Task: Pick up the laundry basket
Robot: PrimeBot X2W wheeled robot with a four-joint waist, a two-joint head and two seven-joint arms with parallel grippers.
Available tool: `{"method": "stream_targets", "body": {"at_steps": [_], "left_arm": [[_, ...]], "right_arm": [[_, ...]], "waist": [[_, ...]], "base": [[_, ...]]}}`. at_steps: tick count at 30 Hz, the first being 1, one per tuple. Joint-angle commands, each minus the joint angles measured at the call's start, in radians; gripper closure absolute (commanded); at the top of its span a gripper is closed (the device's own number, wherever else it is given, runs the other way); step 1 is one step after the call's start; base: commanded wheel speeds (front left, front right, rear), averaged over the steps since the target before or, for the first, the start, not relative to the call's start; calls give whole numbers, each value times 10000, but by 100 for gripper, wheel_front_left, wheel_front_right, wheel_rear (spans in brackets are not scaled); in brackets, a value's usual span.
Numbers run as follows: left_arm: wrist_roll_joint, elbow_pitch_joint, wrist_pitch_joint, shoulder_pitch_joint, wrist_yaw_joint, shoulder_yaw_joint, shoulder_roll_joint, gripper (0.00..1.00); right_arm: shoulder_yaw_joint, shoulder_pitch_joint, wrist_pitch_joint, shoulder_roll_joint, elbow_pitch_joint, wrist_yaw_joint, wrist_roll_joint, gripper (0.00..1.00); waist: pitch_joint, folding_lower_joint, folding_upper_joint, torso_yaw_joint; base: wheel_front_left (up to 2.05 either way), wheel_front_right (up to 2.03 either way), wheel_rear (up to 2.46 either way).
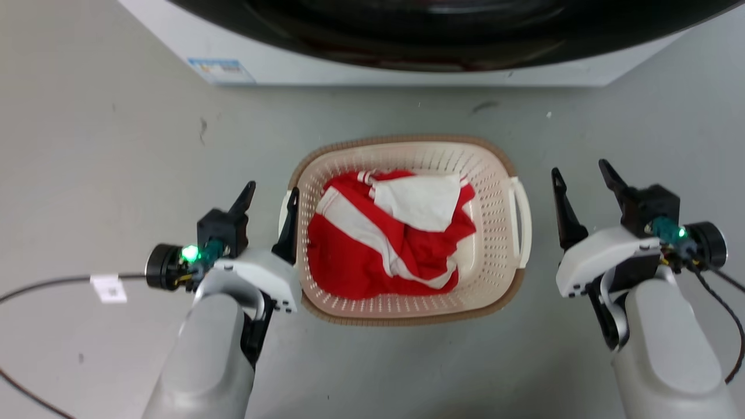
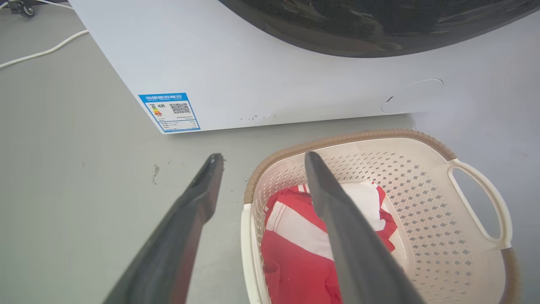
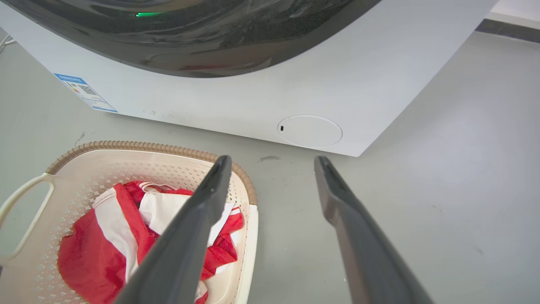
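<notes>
Here: blue QR energy label (image 2: 170, 111) on washing machine (image 2: 274, 76); left gripper (image 1: 272, 188), right gripper (image 1: 581, 167) spread wide, flanking laundry basket (image 1: 495, 233).

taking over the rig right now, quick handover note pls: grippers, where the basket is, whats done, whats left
Left gripper: open, jaws either side of the basket's left handle; contact cannot be told.
Right gripper: open, out to the side of the right handle, apart from it.
Laundry basket: on the floor in front of the washing machine, red and white cloth inside.
Done: arms brought to both sides.
Left: bring the right gripper onto its handle, shut both, lift level.
</notes>
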State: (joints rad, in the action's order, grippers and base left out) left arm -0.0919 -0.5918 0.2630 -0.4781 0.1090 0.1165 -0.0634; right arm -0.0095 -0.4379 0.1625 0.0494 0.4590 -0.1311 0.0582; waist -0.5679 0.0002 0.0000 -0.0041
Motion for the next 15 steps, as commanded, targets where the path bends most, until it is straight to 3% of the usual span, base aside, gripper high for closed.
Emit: {"method": "stream_targets", "body": {"at_steps": [1, 15], "left_arm": [[-31, -660, 26, -619, 63, 56, -78, 0], [-178, -4231, 26, -2915, 196, 751, -252, 0]], "right_arm": [[-88, -513, -130, 18, 429, 6, -2, 0], [-152, -2382, -1205, 12, 3335, 5, -360, 0]], "waist": [[-826, -2, 0, 169], [-1950, -2, 0, 323]], "base": [[0, 0, 0], [0, 0, 0]]}}
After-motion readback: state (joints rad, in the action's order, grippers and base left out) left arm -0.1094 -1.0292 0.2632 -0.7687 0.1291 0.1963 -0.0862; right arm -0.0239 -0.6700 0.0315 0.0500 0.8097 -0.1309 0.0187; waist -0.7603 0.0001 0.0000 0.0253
